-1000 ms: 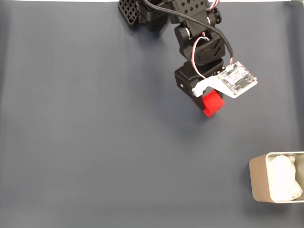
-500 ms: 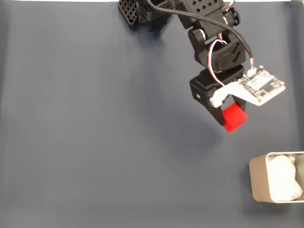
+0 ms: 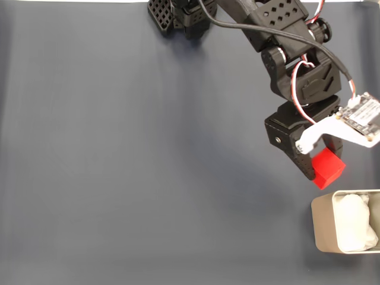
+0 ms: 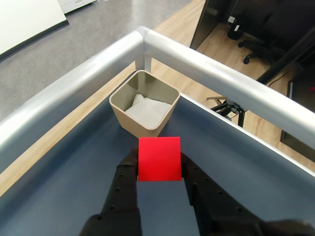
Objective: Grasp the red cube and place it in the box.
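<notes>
The red cube [image 3: 327, 168] hangs above the dark mat, pinched between the black fingers of my gripper [image 3: 320, 172], which is shut on it. In the wrist view the red cube [image 4: 158, 158] sits clamped at the tips of my gripper [image 4: 158, 164], one finger [image 4: 129, 169] on each side. The beige box [image 3: 323, 221] with white lining stands at the lower right of the fixed view, just below and right of the cube. From the wrist, the box [image 4: 143, 103] lies straight ahead, its opening facing up and white lining visible inside.
A dark blue-grey mat [image 3: 130, 166] covers the table. The arm's black base [image 3: 178, 15] stands at the top edge. A silver rail [image 4: 206, 64] frames the table corner behind the box; beyond it are wooden floor and chairs.
My gripper has carried the red cube down and to the right across the mat, from right of the mat's middle to just beside the box.
</notes>
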You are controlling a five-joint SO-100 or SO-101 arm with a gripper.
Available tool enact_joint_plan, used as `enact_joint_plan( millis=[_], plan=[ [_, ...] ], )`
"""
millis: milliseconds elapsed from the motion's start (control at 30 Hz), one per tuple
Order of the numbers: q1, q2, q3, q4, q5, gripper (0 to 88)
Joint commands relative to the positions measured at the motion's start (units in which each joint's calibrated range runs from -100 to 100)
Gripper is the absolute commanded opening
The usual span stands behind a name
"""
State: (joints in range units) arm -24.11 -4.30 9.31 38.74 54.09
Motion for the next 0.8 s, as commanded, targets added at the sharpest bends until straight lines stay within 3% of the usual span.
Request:
enact_joint_plan(
  millis=[0, 767],
  plan=[
    [-0.89, 3.87, -11.96, 1.42, 0.39, 2.4],
    [-1.96, 19.9, -35.13, 1.99, -2.05, 2.1]
  ],
)
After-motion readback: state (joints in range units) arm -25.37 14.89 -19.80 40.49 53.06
